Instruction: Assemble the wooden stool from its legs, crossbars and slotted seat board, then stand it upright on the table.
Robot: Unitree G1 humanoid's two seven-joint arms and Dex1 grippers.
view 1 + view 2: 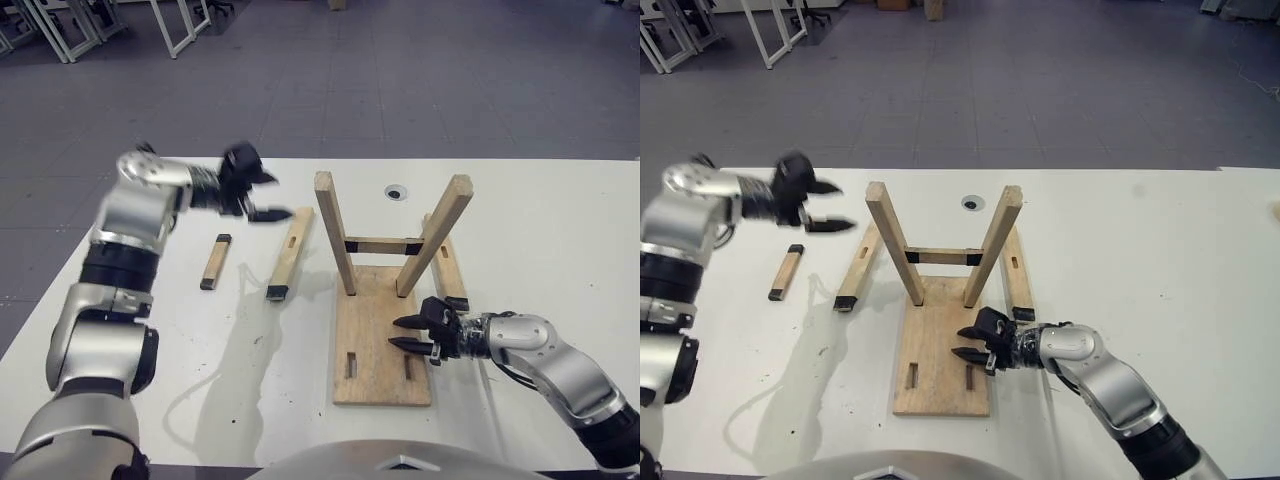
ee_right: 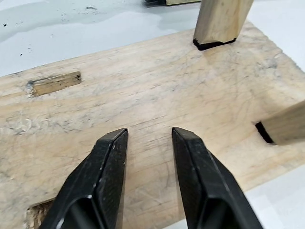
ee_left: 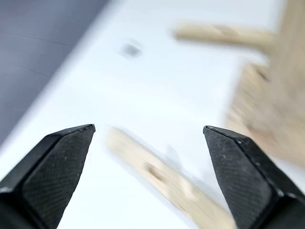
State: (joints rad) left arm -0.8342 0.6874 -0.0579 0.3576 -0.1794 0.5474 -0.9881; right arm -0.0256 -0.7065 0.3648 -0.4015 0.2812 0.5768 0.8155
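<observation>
The slotted seat board (image 1: 380, 345) lies flat on the white table. Two legs (image 1: 335, 235) (image 1: 433, 238) stand in its far slots, leaning and joined by a crossbar (image 1: 383, 245). A loose leg (image 1: 290, 255) and a short crossbar (image 1: 215, 262) lie to the left, and another leg (image 1: 448, 268) lies behind the right upright. My left gripper (image 1: 278, 198) hangs open above the table near the loose leg (image 3: 162, 176). My right gripper (image 1: 400, 334) hovers low over the board's right side (image 2: 157, 95), its fingers (image 2: 112, 162) narrowly open with nothing between them.
Two near slots (image 1: 351, 365) (image 1: 408, 368) in the board hold nothing. A round cable hole (image 1: 397, 191) sits at the table's far edge. Metal furniture frames (image 1: 180, 25) stand on the grey floor beyond. Bare tabletop stretches to the right.
</observation>
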